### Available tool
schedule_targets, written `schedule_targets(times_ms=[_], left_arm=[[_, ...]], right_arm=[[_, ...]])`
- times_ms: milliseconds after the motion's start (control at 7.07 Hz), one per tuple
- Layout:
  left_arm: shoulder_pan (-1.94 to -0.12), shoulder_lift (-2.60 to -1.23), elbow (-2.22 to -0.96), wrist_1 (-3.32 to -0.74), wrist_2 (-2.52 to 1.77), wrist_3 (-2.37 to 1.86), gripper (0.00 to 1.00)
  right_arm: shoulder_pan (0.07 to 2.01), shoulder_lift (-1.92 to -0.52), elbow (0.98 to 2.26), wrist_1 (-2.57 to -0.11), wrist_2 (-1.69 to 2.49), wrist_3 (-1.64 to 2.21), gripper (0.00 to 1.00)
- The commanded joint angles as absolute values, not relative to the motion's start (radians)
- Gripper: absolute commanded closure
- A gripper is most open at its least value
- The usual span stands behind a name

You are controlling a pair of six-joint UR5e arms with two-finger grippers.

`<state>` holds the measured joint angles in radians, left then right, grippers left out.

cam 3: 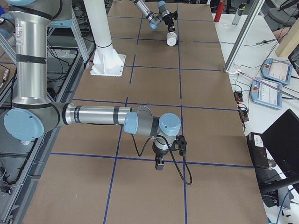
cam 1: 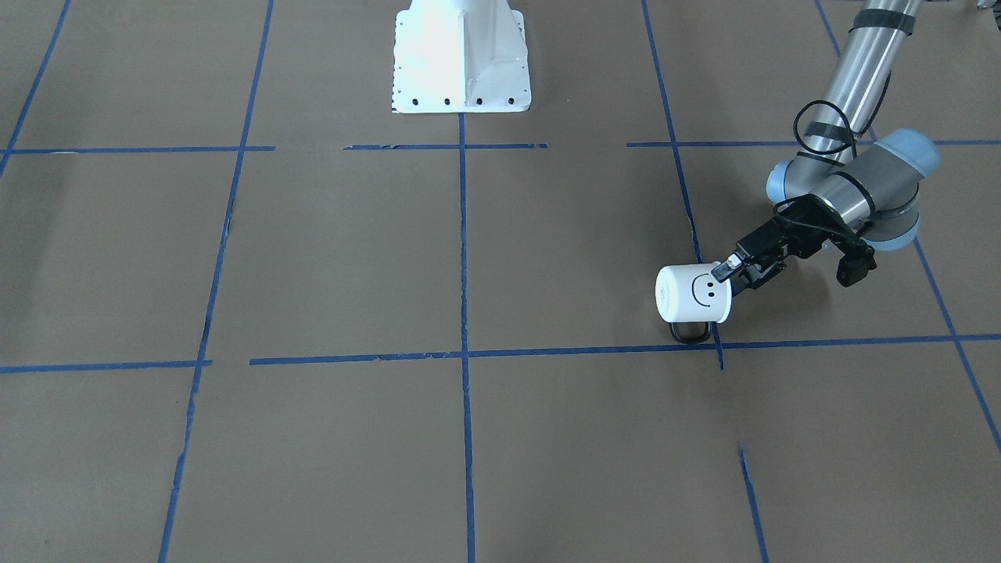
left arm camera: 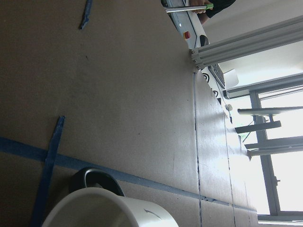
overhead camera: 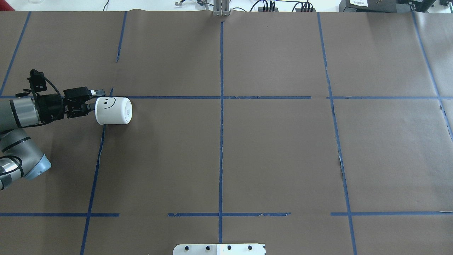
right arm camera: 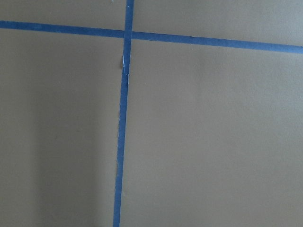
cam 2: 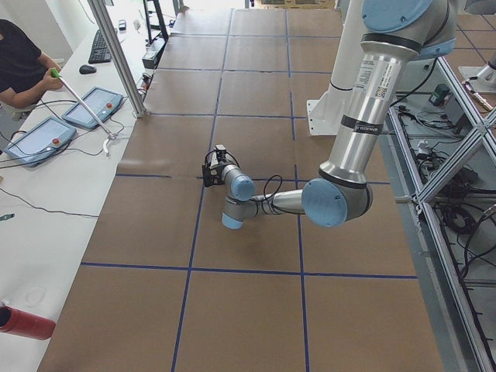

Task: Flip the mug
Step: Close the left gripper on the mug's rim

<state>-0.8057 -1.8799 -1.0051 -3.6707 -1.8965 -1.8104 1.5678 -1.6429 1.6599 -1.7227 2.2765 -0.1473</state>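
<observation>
My left gripper (cam 1: 726, 272) lies low and level, starting to close at the mug's rim; my right gripper (cam 3: 159, 164) points straight down.

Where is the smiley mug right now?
The mug is on the left of the overhead view, tipped sideways by a blue tape crossing, with the left gripper at its open end.

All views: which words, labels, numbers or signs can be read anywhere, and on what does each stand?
No words or numbers can be read in any view.
Black smiley face: a drawn sign, not text, on the side of the white cylindrical mug.
Faint mark on the mug's flat base: too blurred to read.
White sticker on the left arm's silver tube: print too small to read.
</observation>
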Motion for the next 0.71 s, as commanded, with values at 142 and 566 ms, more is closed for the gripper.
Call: schedule_targets(times_ms=[142,566], left_arm=[[-0.792,-1.901,-0.996,-3.672,-1.898,-1.816,0.58],[-0.781,-1.901,-0.996,-3.674,-1.898,-1.816,1.0]], right_arm=[[1.568,-1.644,1.66,-1.723,2.276,-0.147,0.0],[1.568,-1.643,1.661,-1.723,2.276,-0.147,0.0]])
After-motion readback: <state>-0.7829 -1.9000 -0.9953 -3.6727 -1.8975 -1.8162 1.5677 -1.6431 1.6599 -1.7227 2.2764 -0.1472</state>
